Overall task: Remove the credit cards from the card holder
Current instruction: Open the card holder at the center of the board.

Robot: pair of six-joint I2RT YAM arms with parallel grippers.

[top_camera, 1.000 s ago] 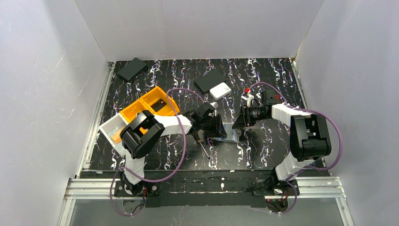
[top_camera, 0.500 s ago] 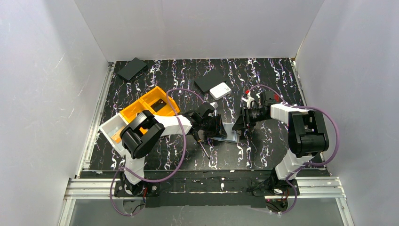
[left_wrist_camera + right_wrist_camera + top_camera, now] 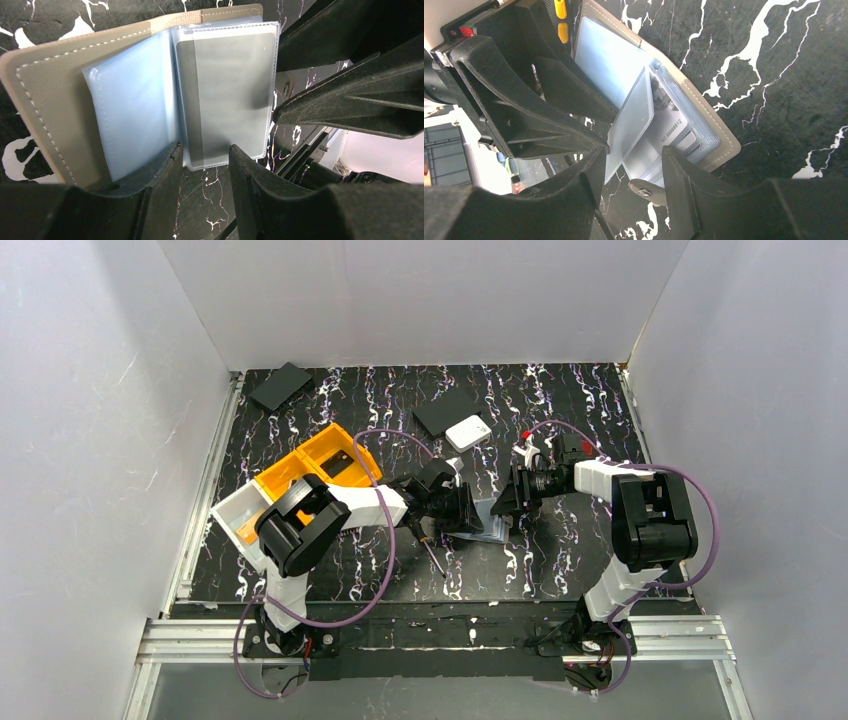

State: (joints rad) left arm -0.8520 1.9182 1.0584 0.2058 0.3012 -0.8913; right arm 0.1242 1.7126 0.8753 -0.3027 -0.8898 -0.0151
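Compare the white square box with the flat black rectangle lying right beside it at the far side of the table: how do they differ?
Colour: the white square box is bright white, the flat black rectangle matt black. Size: the box covers less table than the rectangle. Place: the box lies nearer the arms, the rectangle farther back. Both lie flat on the table, turned at a similar slant.

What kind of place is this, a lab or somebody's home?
Probably a robot lab bench, not a home: plain white walls box in a black marbled mat, and a left arm and right arm stand bolted by an aluminium rail.
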